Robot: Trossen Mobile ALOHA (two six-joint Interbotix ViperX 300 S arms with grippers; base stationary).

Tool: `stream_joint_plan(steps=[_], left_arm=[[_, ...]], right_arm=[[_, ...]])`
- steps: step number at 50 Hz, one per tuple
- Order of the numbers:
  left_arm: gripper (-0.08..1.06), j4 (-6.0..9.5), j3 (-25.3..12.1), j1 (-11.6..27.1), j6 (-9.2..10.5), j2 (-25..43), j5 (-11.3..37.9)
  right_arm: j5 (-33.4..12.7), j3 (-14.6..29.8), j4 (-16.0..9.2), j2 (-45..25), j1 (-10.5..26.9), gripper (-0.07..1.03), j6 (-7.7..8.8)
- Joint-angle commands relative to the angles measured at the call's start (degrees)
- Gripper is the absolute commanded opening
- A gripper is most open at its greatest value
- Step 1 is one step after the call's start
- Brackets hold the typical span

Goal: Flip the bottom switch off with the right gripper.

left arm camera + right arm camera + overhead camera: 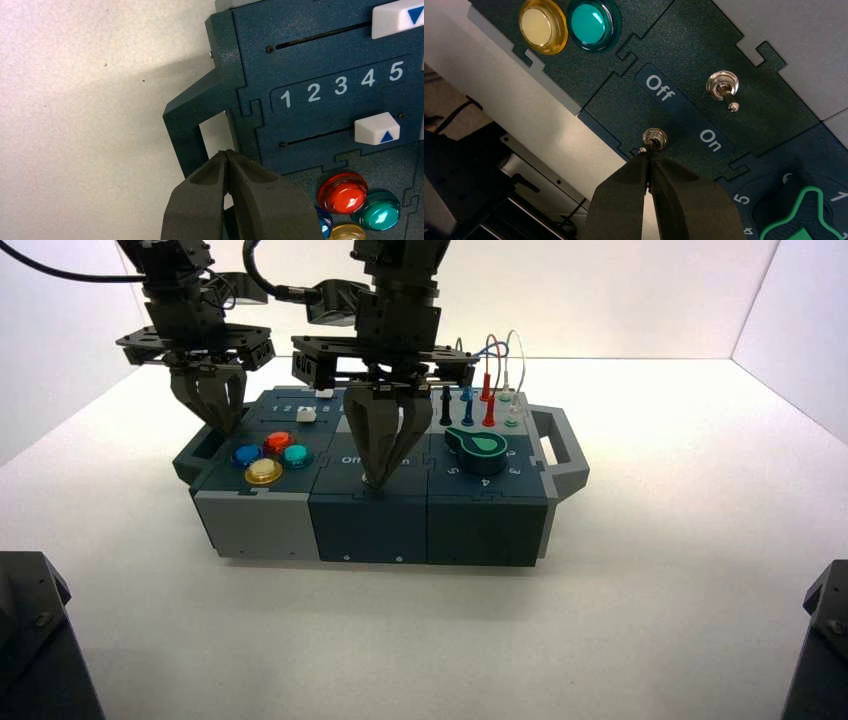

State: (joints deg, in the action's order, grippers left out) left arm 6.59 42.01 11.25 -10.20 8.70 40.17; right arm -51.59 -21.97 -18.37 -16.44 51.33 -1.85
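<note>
The right robot gripper (649, 156), its two long dark-grey fingers pressed together, comes down at the bottom switch (655, 138), a silver metal toggle set just in front of the Off/On label (685, 112) on the box's middle section. The fingertips overlap part of the toggle's lever in the right wrist view; whether they touch it cannot be told, and nothing shows pinched between them. Directly across the label, the twin toggle switch (722, 86) leans toward the "On" end.

Left of the label sit four round push buttons: teal (296, 457), yellow (264, 471), red (279, 442) and blue (247, 455). To the right of the label, a green-outlined black rotary knob (480, 448) rises from a numbered dial. Behind the label and to its right, black, blue, red and pale plugs (489, 410) stand on a light grey panel, with looping wires (519, 345) above.

Behind the label and to its left, a white slider (377, 129) rests near the "5" end of its scale, with a second white slider (397, 19) across the numerals. Farthest left of the label, the left robot gripper (226, 153) hangs over the box's side handle (187, 135), fingers closed together.
</note>
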Motion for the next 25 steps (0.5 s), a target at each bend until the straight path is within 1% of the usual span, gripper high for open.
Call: stream_joint_plan(steps=[1, 4, 11, 15, 23, 25], left_arm=[[-0.03, -0.35, 0.35, 0.00, -2.02, 1.85, -0.26], [-0.03, -0.26, 0.26, 0.00, -2.02, 1.85, -0.26], [-0.03, -0.26, -0.09, 0.00, -2.11, 1.58, -0.26], [-0.03, -0.18, -0.09, 0.00, -2.20, 0.26, -0.26], [-0.03, 1.05, 1.49, 0.00, -2.02, -5.80, -0.88], [-0.03, 1.05, 2.11, 0.00, -1.85, -7.29, -1.41]], right_arm=[[0.18, 0.97, 0.26, 2.11, -0.18, -0.02, 0.35], [0.79, -0.88, 0.35, 3.34, -0.18, -0.02, 0.35], [4.66, -6.06, 0.44, 9.32, -0.44, -0.02, 0.09], [5.01, -7.56, 0.44, 12.66, -0.53, -0.02, 0.00], [5.27, -9.93, 0.53, 19.16, -0.53, -0.02, 0.09], [5.89, -10.72, 0.70, 21.36, -0.53, -0.02, 0.18]])
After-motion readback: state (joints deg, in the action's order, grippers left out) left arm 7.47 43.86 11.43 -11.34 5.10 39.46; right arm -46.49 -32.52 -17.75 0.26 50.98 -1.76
